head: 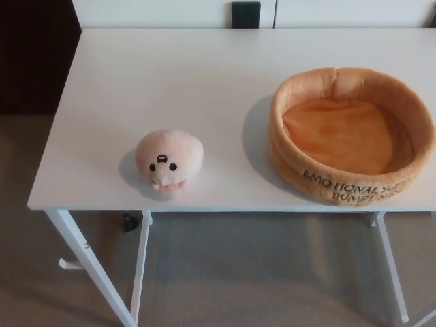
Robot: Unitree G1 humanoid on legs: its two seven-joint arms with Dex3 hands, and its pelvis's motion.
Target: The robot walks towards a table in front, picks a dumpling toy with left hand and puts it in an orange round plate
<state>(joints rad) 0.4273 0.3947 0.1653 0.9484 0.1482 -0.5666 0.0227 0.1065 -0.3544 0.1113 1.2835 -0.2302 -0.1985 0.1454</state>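
Neither robot hand appears in the head view, so the state of the fingers cannot be told.

Item one: a white counter on white legs fills most of the view, with grey floor showing beneath it and a dark panel along the far left.

Item two: the dumpling toy, pale peach and rounded, sits on the counter left of centre, near the front edge. Its face, with two black eyes and a small dark mark above them, points toward the camera. Nothing touches it.

Item three: the orange round plate, a soft plush dish with a raised padded rim, rests on the right side of the counter, well apart from the toy. Black lettering runs along its front wall. Its inner well holds nothing.

Item four: a small black object stands beyond the counter's far edge, against a white wall.
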